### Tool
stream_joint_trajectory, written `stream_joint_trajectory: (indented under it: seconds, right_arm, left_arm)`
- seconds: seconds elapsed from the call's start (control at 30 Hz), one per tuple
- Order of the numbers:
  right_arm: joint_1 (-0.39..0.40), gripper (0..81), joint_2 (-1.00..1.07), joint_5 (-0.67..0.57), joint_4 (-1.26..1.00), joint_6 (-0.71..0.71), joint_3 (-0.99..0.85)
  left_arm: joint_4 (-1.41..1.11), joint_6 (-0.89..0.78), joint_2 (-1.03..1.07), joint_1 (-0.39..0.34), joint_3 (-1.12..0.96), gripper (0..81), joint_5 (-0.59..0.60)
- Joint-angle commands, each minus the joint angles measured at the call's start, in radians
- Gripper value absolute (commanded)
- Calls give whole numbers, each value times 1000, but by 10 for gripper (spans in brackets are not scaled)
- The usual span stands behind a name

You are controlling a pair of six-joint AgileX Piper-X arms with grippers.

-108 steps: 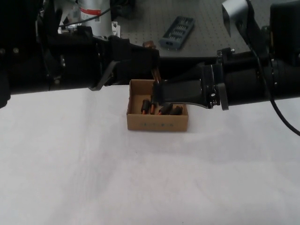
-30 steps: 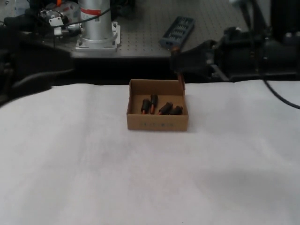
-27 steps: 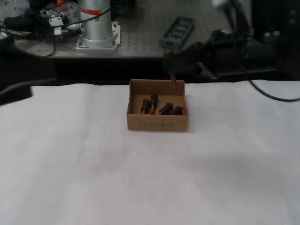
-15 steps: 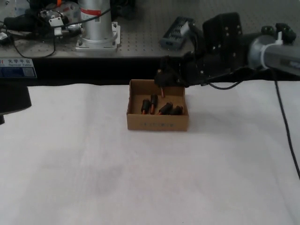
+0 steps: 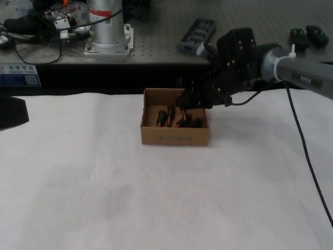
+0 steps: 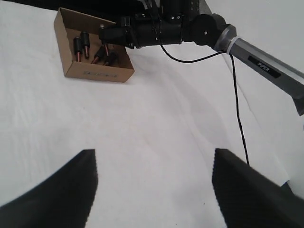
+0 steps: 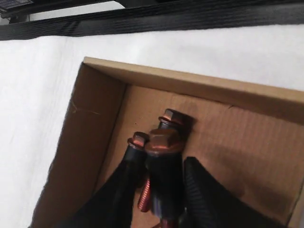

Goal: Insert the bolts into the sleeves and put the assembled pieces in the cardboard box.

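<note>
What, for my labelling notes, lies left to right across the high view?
Metal post → cardboard box → right arm's black wrist → dark knobs

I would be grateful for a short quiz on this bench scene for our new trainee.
1. True or false: the fingers of the left gripper are shut.
2. Where is the right gripper? A) over the cardboard box; B) beside the left gripper; C) on the floor.
3. What does the right gripper hold between its fingers?

Key:
1. False. They stand open, over the white cloth.
2. A.
3. A black sleeve with a copper bolt in it.
</note>
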Motion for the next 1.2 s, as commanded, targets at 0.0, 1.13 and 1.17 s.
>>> stream_joint_trajectory:
  seconds: [0.0, 1.13, 1.17]
  right_arm:
    - [-2, 349, -15, -18, 38, -9, -16]
    - [241, 286, -1059, 158, 311, -245, 954]
    - [254, 286, -1114, 173, 291, -212, 1013]
  left_arm:
    - [0, 10, -9, 0, -5, 498, -11]
    - [46, 69, -9, 0, 124, 431, 24]
    - [46, 69, -9, -2, 156, 431, 43]
